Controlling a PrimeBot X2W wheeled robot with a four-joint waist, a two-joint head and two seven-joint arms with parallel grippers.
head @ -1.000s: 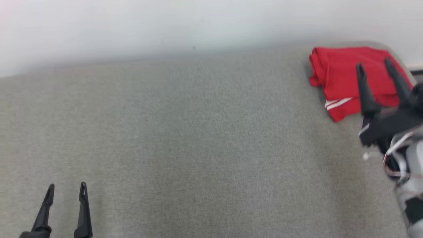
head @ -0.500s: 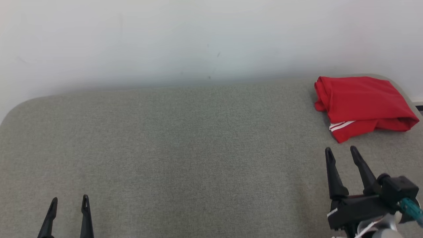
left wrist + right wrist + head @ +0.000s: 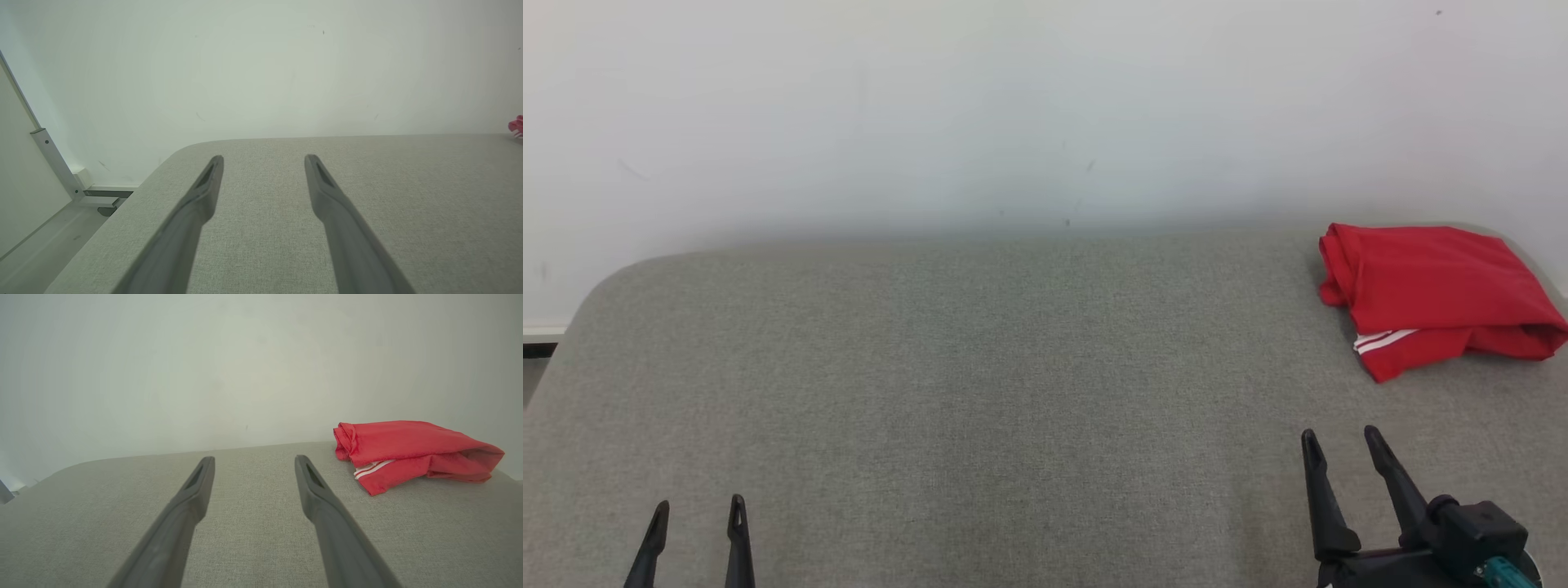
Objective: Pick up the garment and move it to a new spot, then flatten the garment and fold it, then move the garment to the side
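While the head view has itself tilted up over the last second, the right gripper (image 3: 1340,431) has clearly changed place against the garment (image 3: 1437,298): a second ago its fingers overlapped the red cloth, now it sits at the lower right, apart from it, with bare worktop (image 3: 1013,392) between. Its jaws are spread wide, released, nothing in them. The left gripper (image 3: 699,501) is at the lower left, jaws likewise released and empty, far from the cloth. The garment lies folded into a compact bundle at the far right corner of the grey worktop, near the white wall (image 3: 1013,106), edges fairly tidy, one open side facing right. Judged from this, the fold is done and the move to the side looks done too; both arms appear parked at rest, so the task is likely at or near its end. No brand, label or readable writing; just two white stripes near the garment's front hem.
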